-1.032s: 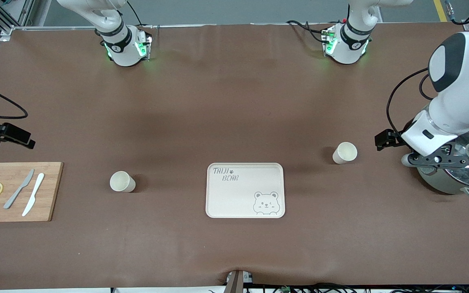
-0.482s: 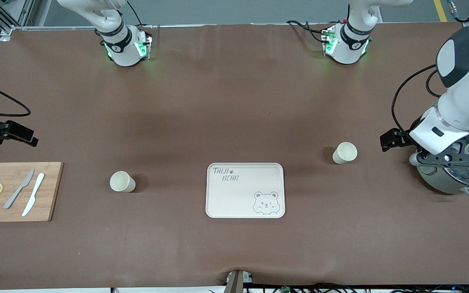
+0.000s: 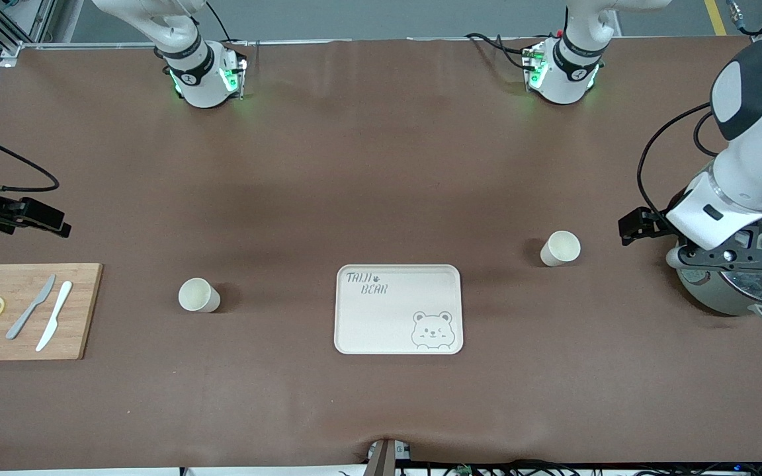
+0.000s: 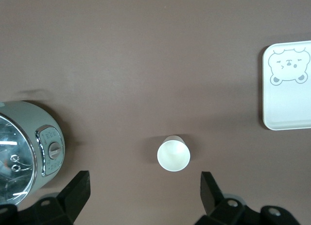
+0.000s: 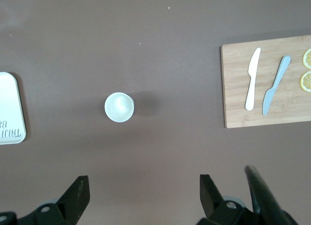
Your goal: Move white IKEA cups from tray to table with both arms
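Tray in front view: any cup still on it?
No, the tray holds nothing; both cups stand on the table, one cup toward the right arm's end, the other cup toward the left arm's end.

An upright white cup point(image 4: 173, 155) stands on the table point(image 4: 146, 55) between the pot point(image 4: 24, 154) and, seemingly empty, the tray point(image 4: 287, 103).

Even, soft overhead light; faint shadows beside both cups point(image 3: 199, 295); sharp focus
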